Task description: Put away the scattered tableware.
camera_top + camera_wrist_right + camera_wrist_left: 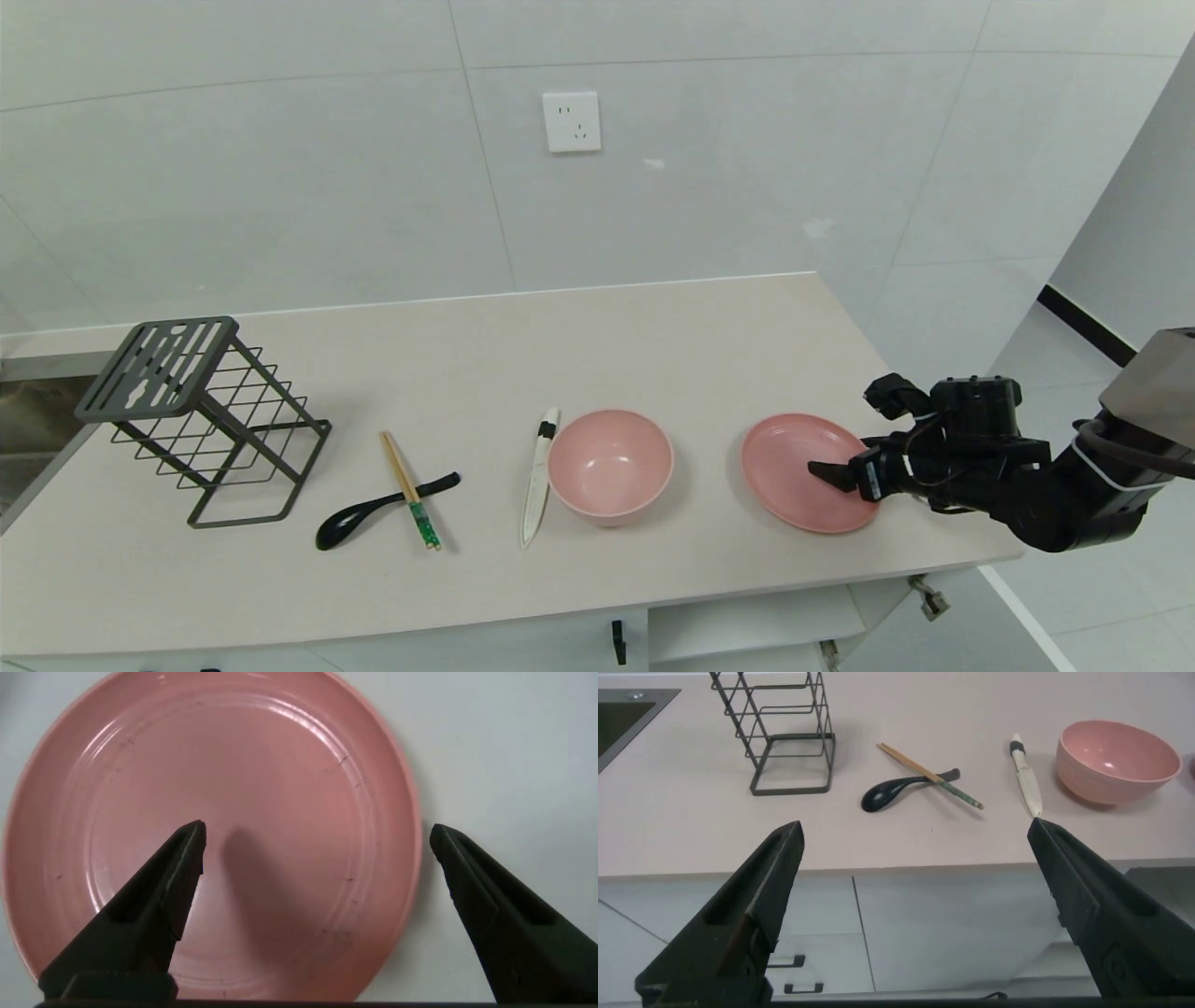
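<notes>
Closest in, the left gripper (914, 826) is seen with its fingers spread wide and nothing held between them, hung off the front edge of the table (653, 336).

On the tabletop, noted from left to right:
- A dark wire rack (201, 411) is stood upright near the left end.
- A black spoon (373, 511) is laid flat beside the rack, bowl end toward the front edge.
- A pair of chopsticks (409, 490) is laid across the spoon's handle.
- A white knife (539, 476) with a black band is laid tip toward the front, just beside the bowl.
- A pink bowl (610, 464) is set upright near the middle.
- A pink plate (794, 467) is laid flat near the right end, apart from the bowl.

The right gripper (850, 431) is held at the plate's right rim with its fingers spread. One finger is placed over the plate's face and the other beyond the rim. Contact with the plate cannot be told.
</notes>
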You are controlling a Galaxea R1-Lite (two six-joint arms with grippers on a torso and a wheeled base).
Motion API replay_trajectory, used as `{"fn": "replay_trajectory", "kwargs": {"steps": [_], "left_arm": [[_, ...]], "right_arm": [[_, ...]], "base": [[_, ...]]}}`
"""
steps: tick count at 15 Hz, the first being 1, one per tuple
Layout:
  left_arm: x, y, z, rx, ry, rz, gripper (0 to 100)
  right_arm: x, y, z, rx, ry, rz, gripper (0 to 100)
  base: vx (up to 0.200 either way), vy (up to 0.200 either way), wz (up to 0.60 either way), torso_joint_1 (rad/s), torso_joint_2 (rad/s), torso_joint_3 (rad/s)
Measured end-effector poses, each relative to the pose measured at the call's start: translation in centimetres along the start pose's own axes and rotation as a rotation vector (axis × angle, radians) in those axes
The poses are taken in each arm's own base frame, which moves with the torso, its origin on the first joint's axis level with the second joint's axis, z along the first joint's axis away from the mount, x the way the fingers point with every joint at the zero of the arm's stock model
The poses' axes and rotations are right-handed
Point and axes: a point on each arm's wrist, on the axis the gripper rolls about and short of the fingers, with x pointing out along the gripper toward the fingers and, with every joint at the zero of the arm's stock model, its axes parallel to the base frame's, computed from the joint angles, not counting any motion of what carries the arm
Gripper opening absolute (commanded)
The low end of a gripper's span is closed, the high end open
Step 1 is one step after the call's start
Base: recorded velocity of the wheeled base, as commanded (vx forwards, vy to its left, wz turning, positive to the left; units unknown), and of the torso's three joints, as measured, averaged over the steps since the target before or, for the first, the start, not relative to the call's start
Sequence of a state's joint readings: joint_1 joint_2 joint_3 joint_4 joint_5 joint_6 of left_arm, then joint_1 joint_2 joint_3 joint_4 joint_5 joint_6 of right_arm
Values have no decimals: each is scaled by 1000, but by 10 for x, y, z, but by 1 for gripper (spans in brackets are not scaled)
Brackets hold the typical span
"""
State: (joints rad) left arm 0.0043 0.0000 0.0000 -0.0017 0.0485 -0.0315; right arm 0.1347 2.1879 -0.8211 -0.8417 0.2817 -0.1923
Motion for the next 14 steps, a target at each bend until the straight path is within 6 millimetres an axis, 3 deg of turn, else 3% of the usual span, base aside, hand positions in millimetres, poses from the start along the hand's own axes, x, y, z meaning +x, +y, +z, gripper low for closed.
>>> {"fn": "replay_trajectory", "kwargs": {"steps": [9, 10, 14], "left_arm": [[0, 0, 0, 0, 0, 0, 100], [0, 0, 0, 0, 0, 0, 100], [0, 0, 0, 0, 0, 0, 100]], "right_arm": [[0, 9, -6, -8, 22, 34, 100], [0, 10, -8, -6, 30, 35, 0], [3, 2, -19, 14, 58, 10, 0]], "base": [[0, 0, 0, 0, 0, 0], [0, 0, 0, 0, 0, 0], [0, 0, 0, 0, 0, 0]]}}
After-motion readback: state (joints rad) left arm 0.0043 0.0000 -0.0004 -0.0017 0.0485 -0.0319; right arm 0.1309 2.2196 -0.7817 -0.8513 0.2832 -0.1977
